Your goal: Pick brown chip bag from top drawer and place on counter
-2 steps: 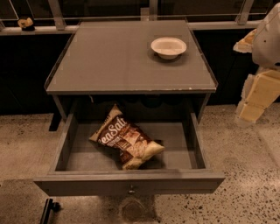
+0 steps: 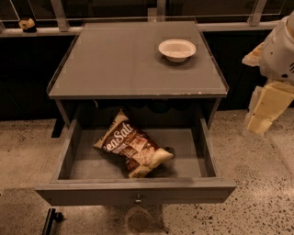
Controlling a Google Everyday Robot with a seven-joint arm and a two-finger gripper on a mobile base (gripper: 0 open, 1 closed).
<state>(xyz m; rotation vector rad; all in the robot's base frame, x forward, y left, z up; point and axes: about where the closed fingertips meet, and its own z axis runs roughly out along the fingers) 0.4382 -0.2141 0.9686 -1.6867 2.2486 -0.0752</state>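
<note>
The brown chip bag (image 2: 132, 150) lies flat in the open top drawer (image 2: 138, 193), left of the drawer's middle, with its "Sea Salt" lettering facing up. The drawer is pulled fully out under the grey counter (image 2: 119, 64). My gripper (image 2: 265, 109), on the white and cream arm, hangs at the right edge of the view. It is beside the counter's right side, above the floor, well apart from the bag and outside the drawer.
A white bowl (image 2: 177, 49) stands on the counter's back right part. A railing (image 2: 59, 13) and a dark wall run behind the counter. Speckled floor (image 2: 257, 193) lies to the right and left. A small black object (image 2: 50, 220) sits on the floor at the bottom left.
The arm at the right has shifted very slightly down and left. The bag, drawer and bowl have not moved.
</note>
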